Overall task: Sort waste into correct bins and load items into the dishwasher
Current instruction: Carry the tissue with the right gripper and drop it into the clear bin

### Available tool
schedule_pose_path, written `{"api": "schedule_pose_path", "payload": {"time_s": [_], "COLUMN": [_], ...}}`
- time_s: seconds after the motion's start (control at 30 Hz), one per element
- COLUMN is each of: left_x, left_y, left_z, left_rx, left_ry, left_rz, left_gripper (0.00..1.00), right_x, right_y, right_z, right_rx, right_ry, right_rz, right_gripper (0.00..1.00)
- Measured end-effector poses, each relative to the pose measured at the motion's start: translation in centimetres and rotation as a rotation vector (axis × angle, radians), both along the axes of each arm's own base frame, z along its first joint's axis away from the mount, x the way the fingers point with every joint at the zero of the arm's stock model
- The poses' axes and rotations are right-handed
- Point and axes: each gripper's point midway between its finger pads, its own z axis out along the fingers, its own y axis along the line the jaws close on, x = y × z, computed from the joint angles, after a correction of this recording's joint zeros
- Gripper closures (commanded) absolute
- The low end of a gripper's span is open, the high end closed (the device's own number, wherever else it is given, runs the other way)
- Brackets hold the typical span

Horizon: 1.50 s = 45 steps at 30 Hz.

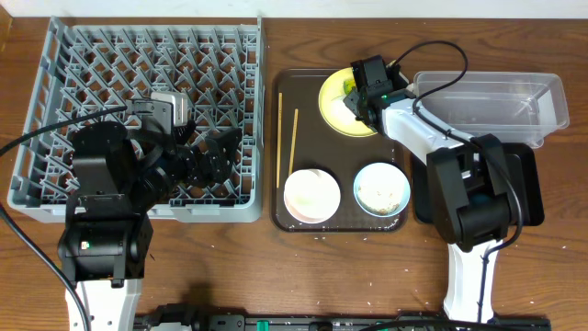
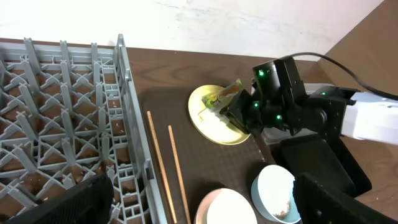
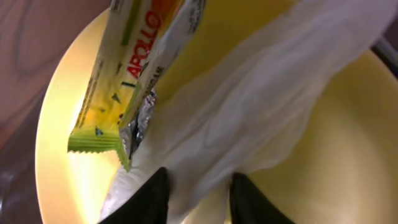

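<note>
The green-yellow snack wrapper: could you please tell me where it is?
Overhead, the snack wrapper is on the robot's right, over the yellow plate at the far end of the brown tray, beside crumpled white plastic in the right gripper.

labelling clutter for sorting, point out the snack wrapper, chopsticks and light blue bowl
snack wrapper (image 3: 134, 68), right wrist view, printed face
chopsticks (image 1: 279, 138), overhead view, middle of the left stick
light blue bowl (image 1: 360, 188), overhead view, left rim

Dark wooden table (image 1: 230, 267); white wall (image 2: 186, 22) behind.
</note>
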Motion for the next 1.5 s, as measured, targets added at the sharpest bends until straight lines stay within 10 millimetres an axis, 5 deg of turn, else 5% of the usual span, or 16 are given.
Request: {"api": "schedule_pose_path", "payload": {"time_s": [0.13,0.57,0.67,0.87,1.0,1.3,1.37,1.43,1.5], "left_x": [0.0,0.0,0.0,0.0,0.0,0.0,0.0,0.0,0.0], "left_y": [0.0,0.0,0.0,0.0,0.0,0.0,0.0,0.0,0.0], "left_z": [0.0,0.0,0.0,0.0,0.0,0.0,0.0,0.0,0.0], "left_rx": [0.0,0.0,0.0,0.0,0.0,0.0,0.0,0.0,0.0], "left_ry": [0.0,0.0,0.0,0.0,0.0,0.001,0.0,0.001,0.0], "left_rz": [0.0,0.0,0.0,0.0,0.0,0.0,0.0,0.0,0.0], "left_gripper": [0.07,0.07,0.07,0.06,0.07,0.06,0.07,0.07,0.07], "right_x": [-0.3,-1.3,-1.4,-1.4,-1.8,-4.5,-4.6,-4.7,-4.8], "right_y": [0.2,2.2,2.3,1.6,-1.3,-15.2,-17.9,-19.7,-20.7], "right_z": [-0.2,0.8,4.0,15.1,18.3,14.8,14.6,14.4,14.3], "right_rx": [0.007,0.009,-0.028,-0.096,-0.15,-0.277,-0.282,-0.272,-0.256], "right_ry": [0.015,0.027,-0.027,-0.252,-0.292,-0.023,-0.01,-0.002,0.002], "right_rz": [0.016,0.261,0.349,0.44,0.413,0.045,-0.035,-0.088,-0.116], "right_gripper": [0.99,0.99,0.99,0.99,0.99,0.97,0.85,0.61,0.53]}}
